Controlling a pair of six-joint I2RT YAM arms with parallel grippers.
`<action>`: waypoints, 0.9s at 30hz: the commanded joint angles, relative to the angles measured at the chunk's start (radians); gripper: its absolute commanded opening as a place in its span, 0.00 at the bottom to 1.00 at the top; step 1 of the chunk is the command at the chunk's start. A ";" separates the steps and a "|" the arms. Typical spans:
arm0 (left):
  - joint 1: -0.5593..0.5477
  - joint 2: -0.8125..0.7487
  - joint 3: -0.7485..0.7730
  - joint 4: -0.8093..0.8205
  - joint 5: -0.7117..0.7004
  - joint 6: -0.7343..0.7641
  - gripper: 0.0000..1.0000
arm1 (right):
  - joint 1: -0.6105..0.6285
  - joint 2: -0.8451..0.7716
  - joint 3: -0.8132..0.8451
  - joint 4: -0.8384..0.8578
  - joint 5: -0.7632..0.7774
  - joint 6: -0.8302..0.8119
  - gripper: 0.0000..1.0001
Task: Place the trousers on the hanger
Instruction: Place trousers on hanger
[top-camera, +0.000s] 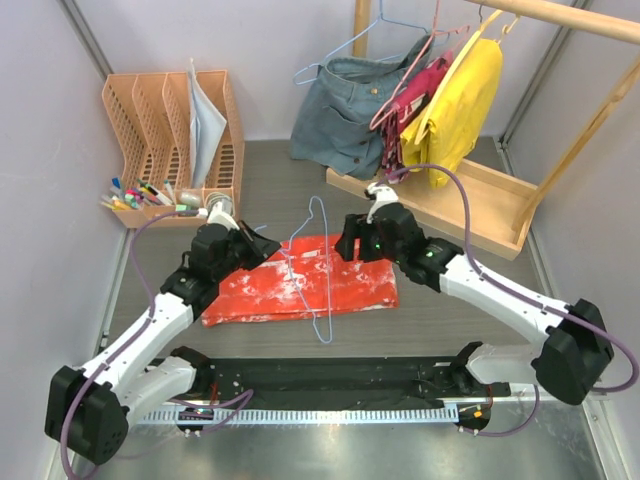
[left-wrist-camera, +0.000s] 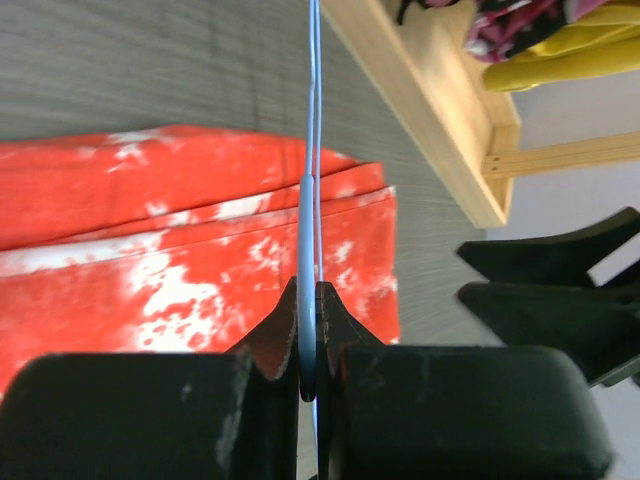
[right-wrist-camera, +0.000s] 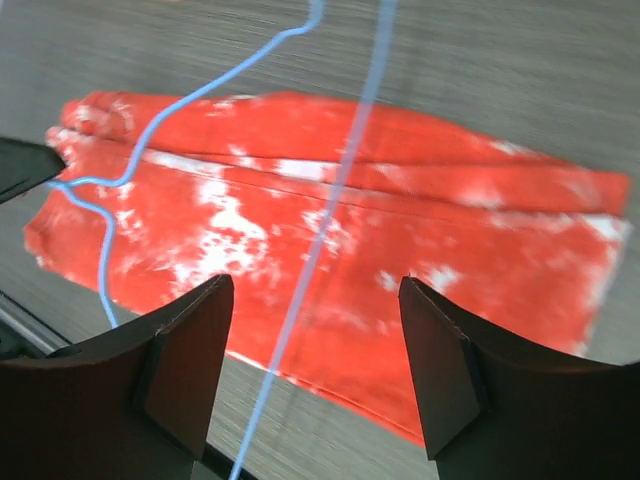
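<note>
Trousers (top-camera: 300, 285) lie folded flat on the table (top-camera: 450, 300), right edge well apart from the wooden rack base (top-camera: 470, 215), while the left end effector (left-wrist-camera: 308, 300) clamps the hanger (left-wrist-camera: 307, 260) above them and the right end effector (right-wrist-camera: 315, 290) hovers open, right of its wire, not touching it.

No lettering, label, brand, number or sign is showing clearly enough to read in any view. The white marks on the trousers (top-camera: 355, 278) are showing as irregular splotches, and the markers (top-camera: 138, 192) in the orange desk organiser (top-camera: 125, 110) are appearing too small for print.
</note>
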 joint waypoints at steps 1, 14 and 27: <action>-0.002 0.012 -0.023 0.029 -0.063 0.027 0.00 | -0.103 -0.087 -0.088 -0.081 -0.065 0.087 0.72; -0.045 0.050 -0.010 -0.013 -0.081 0.093 0.00 | -0.390 -0.007 -0.230 -0.102 -0.234 0.125 0.60; -0.123 0.080 0.039 0.024 -0.106 0.077 0.00 | -0.473 0.126 -0.252 -0.013 -0.272 0.067 0.68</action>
